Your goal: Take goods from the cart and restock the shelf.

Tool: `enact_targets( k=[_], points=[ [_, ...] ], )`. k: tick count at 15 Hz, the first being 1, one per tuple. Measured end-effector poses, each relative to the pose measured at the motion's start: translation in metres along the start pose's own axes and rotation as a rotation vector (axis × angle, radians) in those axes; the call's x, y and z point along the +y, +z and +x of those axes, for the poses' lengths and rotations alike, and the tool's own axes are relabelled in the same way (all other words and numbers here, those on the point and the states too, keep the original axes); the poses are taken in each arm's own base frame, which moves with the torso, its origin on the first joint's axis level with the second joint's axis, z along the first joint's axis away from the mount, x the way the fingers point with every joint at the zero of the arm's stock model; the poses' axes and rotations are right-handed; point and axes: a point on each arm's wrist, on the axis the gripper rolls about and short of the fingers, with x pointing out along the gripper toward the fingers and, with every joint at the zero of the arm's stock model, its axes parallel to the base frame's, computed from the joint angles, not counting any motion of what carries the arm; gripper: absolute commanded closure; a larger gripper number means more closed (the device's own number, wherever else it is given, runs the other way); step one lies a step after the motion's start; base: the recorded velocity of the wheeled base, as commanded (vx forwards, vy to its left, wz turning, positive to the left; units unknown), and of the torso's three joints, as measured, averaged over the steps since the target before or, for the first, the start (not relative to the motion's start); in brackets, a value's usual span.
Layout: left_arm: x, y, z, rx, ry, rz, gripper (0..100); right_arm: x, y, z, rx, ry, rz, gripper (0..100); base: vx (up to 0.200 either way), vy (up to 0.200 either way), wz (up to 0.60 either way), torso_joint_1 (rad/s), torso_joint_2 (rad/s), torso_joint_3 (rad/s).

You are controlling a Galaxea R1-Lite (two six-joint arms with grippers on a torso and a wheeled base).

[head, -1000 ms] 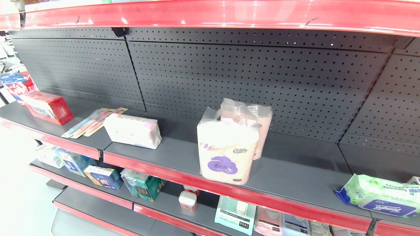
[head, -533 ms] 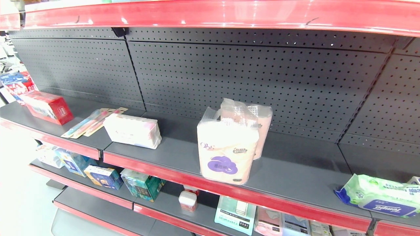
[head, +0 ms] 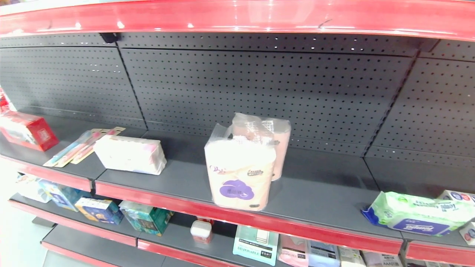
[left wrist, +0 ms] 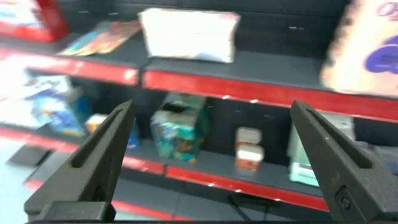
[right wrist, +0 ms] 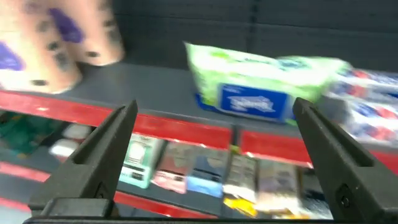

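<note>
Two toilet-roll packs, one tissue pack, one wipes pack.

The left gripper is a pair of matte dark grey fingers, each a long flat-sided wedge that is broad at the base and tapers to a narrow, blunt tip, with straight edges. The right gripper has the same dark grey wedge build. A small round mark sits near the base of one finger on each.
</note>
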Motion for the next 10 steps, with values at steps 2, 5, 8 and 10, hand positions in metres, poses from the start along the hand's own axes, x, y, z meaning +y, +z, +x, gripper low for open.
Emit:
enact_targets(
  k=[2, 5, 8, 10],
  points=[
    [-0.0001, 0.0000, 0.0000, 0.000, 0.000, 0.000, 0, 0.0000, 0.0000, 0.0000, 0.000, 0.001, 0.000, 0, 0.000, 0.000, -0.60, 0.002, 0.00, 0.002],
    [-0.0001, -0.0001, 0.0000, 0.000, 0.000, 0.001, 0, 0.0000, 0.0001, -0.0001, 0.000, 0.001, 0.000, 0, 0.000, 0.000, -0.60, 0.001, 0.00, -0.001],
    [0.0000, 0.0000, 0.0000, -0.001, -0.001, 0.000, 0, 0.0000, 0.0001, -0.0001, 0.000, 0.001, 0.000, 0, 0.000, 0.000, -0.40, 0.003, 0.00, 0.003],
    [-0.0001, -0.0002, 0.0000, 0.001, -0.001, 0.000, 0, 0.0000, 0.0002, -0.0001, 0.000, 0.000, 0.000, 0, 0.000, 0.000, 0.00, 0.000, 0.00, 0.000]
  ],
)
